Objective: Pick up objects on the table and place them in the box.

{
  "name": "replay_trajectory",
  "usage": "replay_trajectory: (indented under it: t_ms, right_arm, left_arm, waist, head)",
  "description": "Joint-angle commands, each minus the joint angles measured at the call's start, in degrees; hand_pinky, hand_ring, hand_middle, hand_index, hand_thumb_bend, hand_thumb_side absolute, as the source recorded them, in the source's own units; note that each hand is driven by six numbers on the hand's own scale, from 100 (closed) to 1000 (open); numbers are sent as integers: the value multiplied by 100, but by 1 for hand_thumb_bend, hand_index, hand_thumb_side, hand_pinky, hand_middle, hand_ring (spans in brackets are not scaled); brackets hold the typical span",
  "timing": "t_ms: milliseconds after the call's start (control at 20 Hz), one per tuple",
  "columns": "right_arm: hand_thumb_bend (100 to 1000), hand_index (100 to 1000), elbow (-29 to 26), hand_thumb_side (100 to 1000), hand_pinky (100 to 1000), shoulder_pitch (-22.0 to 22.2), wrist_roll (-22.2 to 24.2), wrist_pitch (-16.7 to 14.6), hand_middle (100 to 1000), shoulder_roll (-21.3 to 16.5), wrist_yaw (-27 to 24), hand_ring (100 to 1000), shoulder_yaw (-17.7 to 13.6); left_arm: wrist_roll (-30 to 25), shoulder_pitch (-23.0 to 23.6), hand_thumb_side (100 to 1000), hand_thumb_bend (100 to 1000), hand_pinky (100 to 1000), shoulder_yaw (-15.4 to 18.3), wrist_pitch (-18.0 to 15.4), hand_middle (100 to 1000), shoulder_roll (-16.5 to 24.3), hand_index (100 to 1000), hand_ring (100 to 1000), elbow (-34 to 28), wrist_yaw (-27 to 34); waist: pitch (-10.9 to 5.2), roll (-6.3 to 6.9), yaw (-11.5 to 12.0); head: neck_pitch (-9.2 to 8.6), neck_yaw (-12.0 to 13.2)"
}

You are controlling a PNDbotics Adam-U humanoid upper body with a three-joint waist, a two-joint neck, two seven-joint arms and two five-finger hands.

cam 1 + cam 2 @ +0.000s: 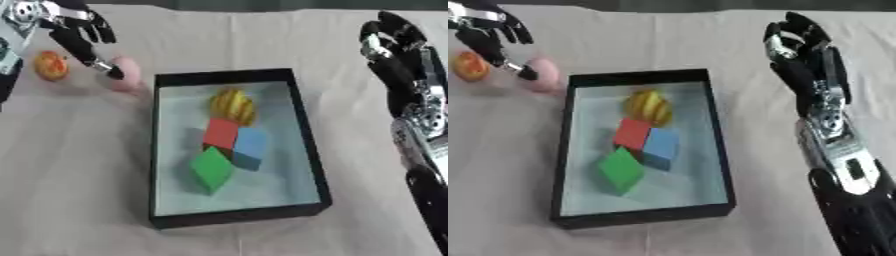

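**Left hand reaching for the pink object beside the box**

The black box [311, 150] lies in the middle of the desk [79, 200], which is covered with a light cloth. Inside the box there are already a yellow striped fruit [233, 106], a red block [221, 133], a blue block [250, 148] and a green block [211, 169]; the three blocks touch one another.

Two things are not yet in the box. A pink rounded object [128, 75] sits just beside the far left corner of the box, and an orange round fruit [51, 65] lies further to the left of it.

The left hand [80, 31] is over the pink object. Its fingers [107, 68] are partly curled and point down, and one fingertip touches or nearly touches the object; I cannot tell if it is really pinched. The right hand [798, 47] waits to the right of the box, above the desk, with relaxed, slightly bent fingers holding nothing.

The step in hand seems to be the grasp of the pink object. Next, the fingers must close around it, lift it and carry it over the box wall.
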Motion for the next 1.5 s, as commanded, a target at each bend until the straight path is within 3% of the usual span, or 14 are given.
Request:
replay_trajectory:
  t_ms: [50,500,700,900,1100,1300,1500]
  right_arm:
    - [227,828,-146,290,799,-108,5,9,761,-29,-10,770,-10]
    - [225,828,-151,292,800,-133,17,13,761,-5,-15,770,2]
    - [224,828,-153,291,800,-145,43,21,761,3,-15,770,28]
    - [224,829,-157,292,800,-153,48,23,762,15,-19,771,30]
    - [223,830,-155,294,801,-152,36,19,763,16,-26,772,31]
    - [221,829,-156,294,801,-140,35,16,762,3,-21,771,30]
    - [218,829,-164,295,800,-120,25,6,762,-21,-15,772,13]
  left_arm:
    - [154,-143,404,658,799,56,-29,788,26,856,849,43,-129]
    - [552,-121,350,655,793,20,-59,784,-135,843,843,267,-457]
    - [929,-124,325,611,776,37,-42,773,-204,829,830,339,-722]
    - [1263,-101,307,528,745,36,-35,738,-293,764,799,458,-751]
    - [987,-129,112,324,706,-4,-43,683,-306,633,764,489,-716]
    - [884,-199,100,258,677,-2,8,657,-260,581,745,158,-598]
    - [878,-278,100,246,668,-152,63,643,-58,561,729,-823,-123]
  waist:
    - [-80,4,-11]
    - [-66,-6,-48]
    - [-55,-15,-63]
    - [-47,-24,-78]
    - [-54,-21,-78]
    - [-71,-9,-63]
    - [-91,13,-39]
  head:
    - [-56,25]
    - [-54,83]
    - [-53,116]
    - [-38,121]
    - [-22,130]
    - [-4,126]
    - [31,112]
